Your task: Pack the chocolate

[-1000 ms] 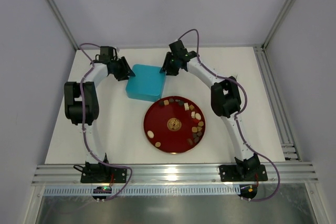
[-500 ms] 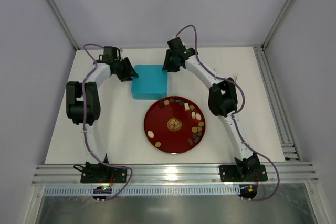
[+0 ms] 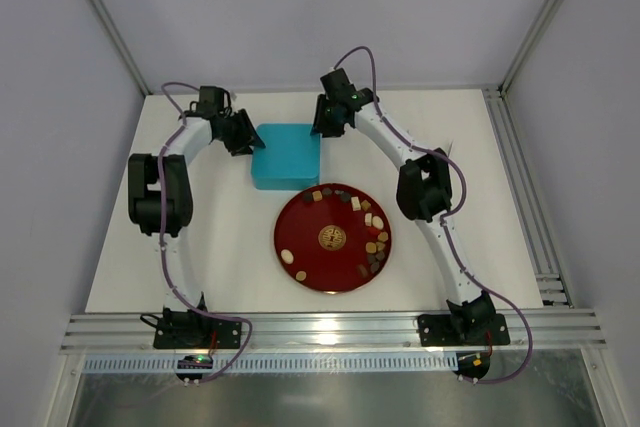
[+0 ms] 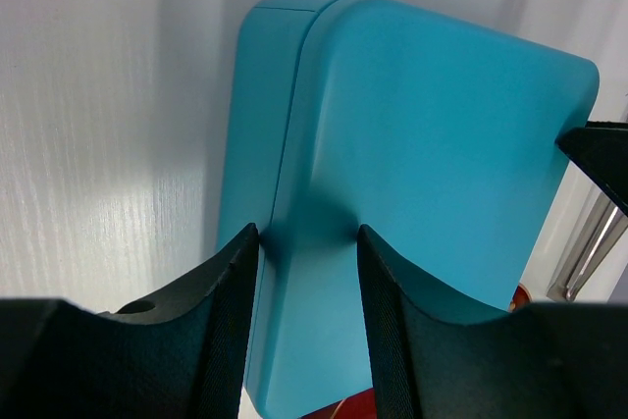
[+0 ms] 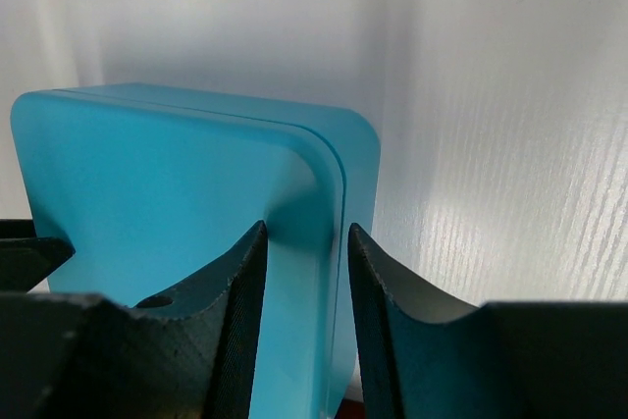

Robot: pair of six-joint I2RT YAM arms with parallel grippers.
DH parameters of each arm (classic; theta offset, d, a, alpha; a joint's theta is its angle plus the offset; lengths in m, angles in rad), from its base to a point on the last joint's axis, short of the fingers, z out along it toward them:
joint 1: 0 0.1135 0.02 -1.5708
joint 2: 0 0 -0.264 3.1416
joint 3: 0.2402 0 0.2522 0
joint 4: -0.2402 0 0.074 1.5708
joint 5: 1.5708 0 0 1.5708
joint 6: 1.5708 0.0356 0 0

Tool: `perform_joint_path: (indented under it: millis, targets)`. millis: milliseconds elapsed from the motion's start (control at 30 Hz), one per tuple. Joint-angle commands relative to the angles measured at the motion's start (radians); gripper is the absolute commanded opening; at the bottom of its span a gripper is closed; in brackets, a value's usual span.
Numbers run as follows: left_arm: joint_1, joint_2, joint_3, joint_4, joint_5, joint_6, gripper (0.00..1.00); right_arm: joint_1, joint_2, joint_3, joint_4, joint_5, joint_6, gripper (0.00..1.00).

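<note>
Seen from above: a turquoise lidded box on the white bench, toward the far side, with its near edge just beside the far rim of a round red plate. Still spread on that plate: the chocolate pieces, mostly along the right arc, a few at the far rim and two pale pieces at the near left. None visible inside the box, because the lid is on; impossible to say what is under it.

Left gripper at the left far corner of the box, fingers parted only to the width of that corner and set on either side of the seam between lid and base. Looks like a grip on the lid edge, though real contact on both sides is hard to confirm. Right gripper placed the same way at the right far corner, fingers narrowly parted around the rim.

As a judgement: packing clearly not finished, since many pieces lie on the plate and the box is closed. Fits a lid being taken off for loading; fits equally a lid just set back on. Left to do in either case: bringing the chocolates from plate into box.
</note>
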Motion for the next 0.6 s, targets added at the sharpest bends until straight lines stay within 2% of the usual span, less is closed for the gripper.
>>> perform_joint_path:
  millis: [0, 367, 500, 567]
  targets:
    - [-0.019, 0.074, -0.015, -0.185, -0.069, 0.065, 0.43, -0.006, 0.098, -0.062, -0.29, 0.053, -0.086, 0.39]
    - [-0.033, 0.118, 0.057, -0.299, -0.121, 0.118, 0.45, 0.017, 0.072, -0.132, -0.31, 0.066, -0.12, 0.39]
    - [-0.036, 0.109, 0.054, -0.305, -0.134, 0.137, 0.49, 0.017, -0.009, -0.267, -0.205, 0.052, -0.115, 0.39]
    - [-0.038, 0.101, 0.056, -0.305, -0.135, 0.144, 0.5, 0.017, -0.046, -0.316, -0.157, 0.052, -0.109, 0.44]
